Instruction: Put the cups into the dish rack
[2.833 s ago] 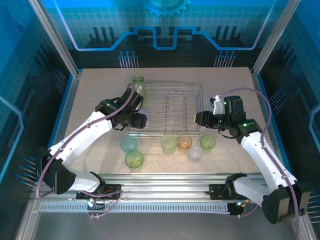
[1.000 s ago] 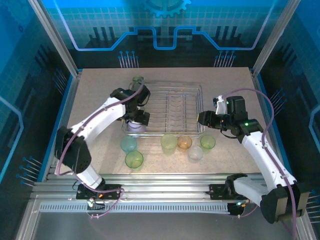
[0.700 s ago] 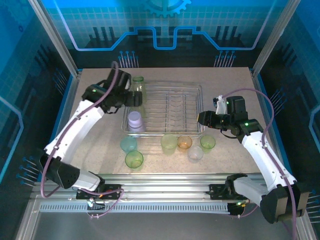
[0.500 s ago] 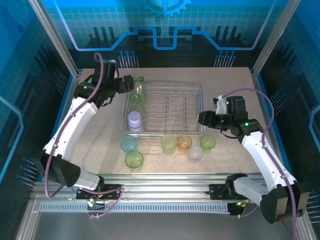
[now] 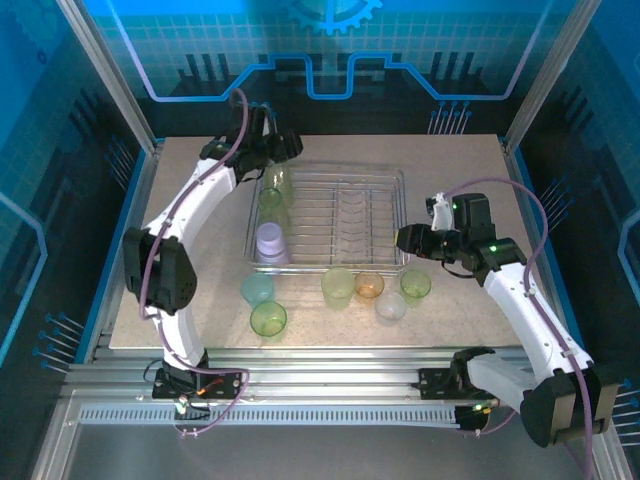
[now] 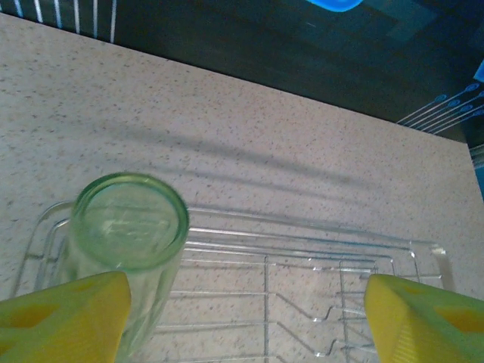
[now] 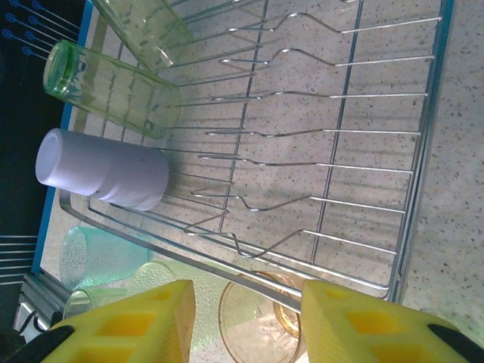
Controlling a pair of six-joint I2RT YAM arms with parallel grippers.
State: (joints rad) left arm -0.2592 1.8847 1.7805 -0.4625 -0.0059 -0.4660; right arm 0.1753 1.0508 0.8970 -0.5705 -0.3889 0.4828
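The wire dish rack (image 5: 403,192) holds a lilac cup (image 5: 268,241) and two green cups (image 5: 270,198) along its left side. My left gripper (image 5: 284,152) hangs open over the rack's far left corner. In the left wrist view, a bottom-up green cup (image 6: 128,225) stands just beside its left finger (image 6: 64,318), ungripped. My right gripper (image 5: 404,238) is open at the rack's right front corner. Below its jaws, in the right wrist view, sits the amber cup (image 7: 261,327) outside the rack rim (image 7: 227,261). Several more cups, teal (image 5: 257,289) among them, stand on the table in front.
In front of the rack stand a green cup (image 5: 268,318), a yellow-green cup (image 5: 338,286), a clear cup (image 5: 390,306) and another green cup (image 5: 415,285). The plate prongs (image 5: 350,215) fill the rack's middle. Frame posts border the table's sides.
The left arm left the lilac cup standing in the rack and swung to the rack's far left corner, its jaws widening somewhat. The right arm has not moved.
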